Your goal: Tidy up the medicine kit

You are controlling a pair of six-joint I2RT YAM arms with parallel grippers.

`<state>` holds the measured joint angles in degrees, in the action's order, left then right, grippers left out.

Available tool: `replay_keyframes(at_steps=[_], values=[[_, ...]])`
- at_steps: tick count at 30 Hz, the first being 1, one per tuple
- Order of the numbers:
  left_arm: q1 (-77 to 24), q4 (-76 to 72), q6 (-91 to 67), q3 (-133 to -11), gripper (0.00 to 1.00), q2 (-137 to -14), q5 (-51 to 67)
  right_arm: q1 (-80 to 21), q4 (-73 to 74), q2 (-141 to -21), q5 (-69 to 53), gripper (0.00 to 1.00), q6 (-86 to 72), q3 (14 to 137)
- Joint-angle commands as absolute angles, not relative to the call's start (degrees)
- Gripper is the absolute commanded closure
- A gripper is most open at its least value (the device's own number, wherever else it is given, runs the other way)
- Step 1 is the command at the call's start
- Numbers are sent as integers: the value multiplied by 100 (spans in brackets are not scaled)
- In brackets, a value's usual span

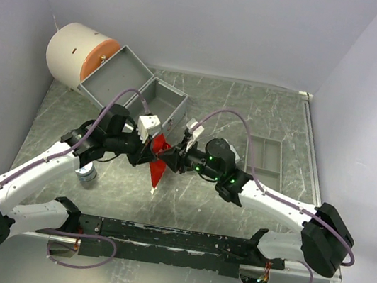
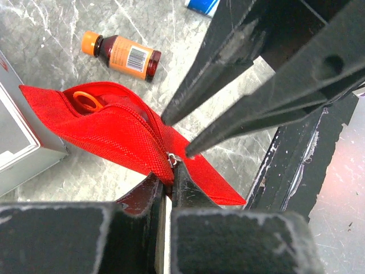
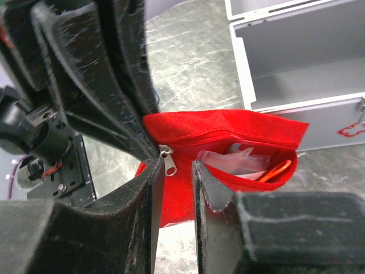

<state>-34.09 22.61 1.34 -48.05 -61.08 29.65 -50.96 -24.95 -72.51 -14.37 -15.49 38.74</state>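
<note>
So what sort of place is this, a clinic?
Probably a robot test booth, not a clinic: plain white walls box in a marbled table, two robot arms are bolted to its near edge, and the red pouch and grey case look like practice props.

Bright, even overhead light; soft shadows.
The tabletop (image 1: 251,108) carries a mild sheen; up close the left tool fingers (image 2: 85,240) and right tool fingers (image 3: 285,234) blur, while the pouch (image 2: 114,131) is sharp.
</note>
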Motion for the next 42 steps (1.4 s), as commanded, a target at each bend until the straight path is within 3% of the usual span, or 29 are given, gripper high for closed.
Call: replay_keyframes(at_steps=[1, 9, 18, 25, 35, 42], values=[[-3443, 2392, 312, -5056, 93, -6185, 3094, -5122, -2190, -7242, -2170, 73, -1086, 3963], [-3445, 2469, 527, -5116, 93, -6162, 3287, -5173, -2173, -7460, -2157, 79, -679, 4099], [-3445, 2649, 664, -5369, 93, -6350, 3499, -5643, -2290, -7417, -618, 78, 277, 3941], [-3441, 2814, 800, -5382, 93, -6400, 3493, -5838, -2309, -7391, -107, 89, 722, 3847], [-3443, 3177, 1165, -5501, 93, -6471, 3507, -5889, -2209, -7193, 399, 79, 1033, 3767], [-3445, 3072, 1062, -5502, 93, -6513, 3537, -5898, -2352, -7143, -189, 80, 924, 3754]])
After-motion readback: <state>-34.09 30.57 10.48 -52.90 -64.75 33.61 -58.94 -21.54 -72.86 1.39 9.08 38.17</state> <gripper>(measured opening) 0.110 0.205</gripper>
